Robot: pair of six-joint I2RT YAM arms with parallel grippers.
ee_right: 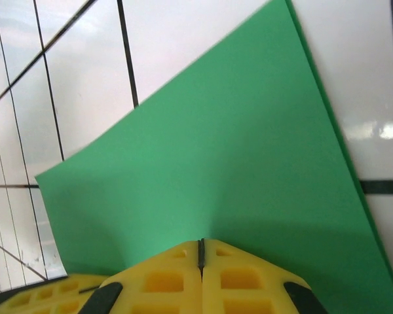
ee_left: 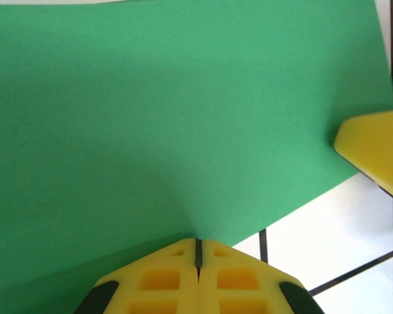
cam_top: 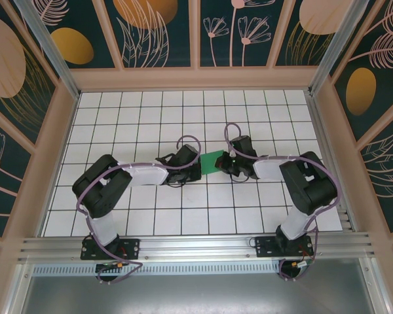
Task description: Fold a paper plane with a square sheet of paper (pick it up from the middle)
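Two-armed work, out at the middle of the table (cam_top: 183,118), well apart from all four edges and corners. Seen from above as both arms bent inward toward one another, with the square sheet of paper (cam_top: 214,161) spanning the gap between them, green against the white grid.

Judged to be mid-fold: lying on the table rather than held up off it, with a soft bow across it in both wrist views. Pressed down at one border by the left gripper (ee_left: 198,252), its closed fingertips on top of the paper, and at the facing side by the right gripper (ee_right: 200,248), likewise shut and resting on top of it.

Best done by moving both wrists together, at one height and one pace, so as not to tear or twist so thin a sheet. Apply just enough tension to take out the bow, and avoid pulling apart. Bring matching borders into line first, then keep the paper on the grid while pressing any crease.

Mind the fingertips (ee_left: 373,154) of the right gripper at the sheet's border in the left wrist view: close company, so leave room. Cannot tell whether one layer or two lies under each gripper.
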